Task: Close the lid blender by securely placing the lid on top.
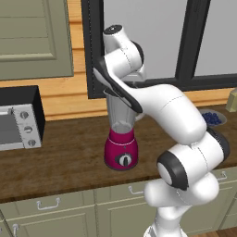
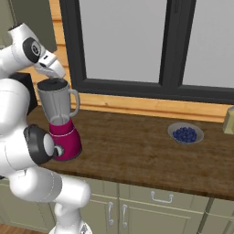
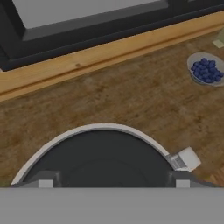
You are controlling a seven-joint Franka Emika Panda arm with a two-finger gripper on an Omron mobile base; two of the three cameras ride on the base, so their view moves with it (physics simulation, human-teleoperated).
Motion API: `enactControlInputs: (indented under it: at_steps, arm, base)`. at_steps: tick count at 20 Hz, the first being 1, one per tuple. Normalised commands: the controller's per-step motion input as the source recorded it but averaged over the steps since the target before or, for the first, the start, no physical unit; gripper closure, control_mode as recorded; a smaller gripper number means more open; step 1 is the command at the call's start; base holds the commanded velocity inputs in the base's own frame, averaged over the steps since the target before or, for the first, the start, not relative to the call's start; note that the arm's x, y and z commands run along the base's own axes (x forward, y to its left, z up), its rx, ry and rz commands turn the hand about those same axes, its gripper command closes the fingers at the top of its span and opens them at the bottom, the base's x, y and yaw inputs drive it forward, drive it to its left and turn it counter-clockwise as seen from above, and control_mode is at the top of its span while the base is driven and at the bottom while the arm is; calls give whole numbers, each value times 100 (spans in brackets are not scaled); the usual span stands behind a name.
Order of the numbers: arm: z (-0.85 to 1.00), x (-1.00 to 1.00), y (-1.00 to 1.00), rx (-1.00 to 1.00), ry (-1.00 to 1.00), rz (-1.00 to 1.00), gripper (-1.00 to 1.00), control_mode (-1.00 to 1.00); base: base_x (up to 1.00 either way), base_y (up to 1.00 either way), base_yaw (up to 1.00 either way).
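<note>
Black lid (image 3: 103,159) seated on blender (image 2: 60,119) jar mouth; claw (image 3: 113,179) fingers apart, straddling lid from above

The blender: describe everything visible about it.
The blender stands upright on the brown wooden counter, near its front edge. It has a glossy magenta base with a round dial on the front, and a tall clear grey jar that widens upward, with a handle on its side. A dark round lid sits across the jar's mouth. The gripper hovers just above it, fingers spread either side of the lid, apparently not clamping it.
</note>
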Motion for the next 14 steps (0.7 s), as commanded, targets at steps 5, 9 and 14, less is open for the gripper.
enactControlInputs:
  at_steps: [5, 9, 14]
  arm:
    - [-9, 35, 0, 0, -12, 0, -100, -100]
    - [-2, 15, -3, 0, -13, 0, -100, -100]
    - [10, -1, -11, 0, -9, 0, -100, -100]
  base:
    - [0, 0, 0]
    - [0, 0, 0]
    - [0, 0, 0]
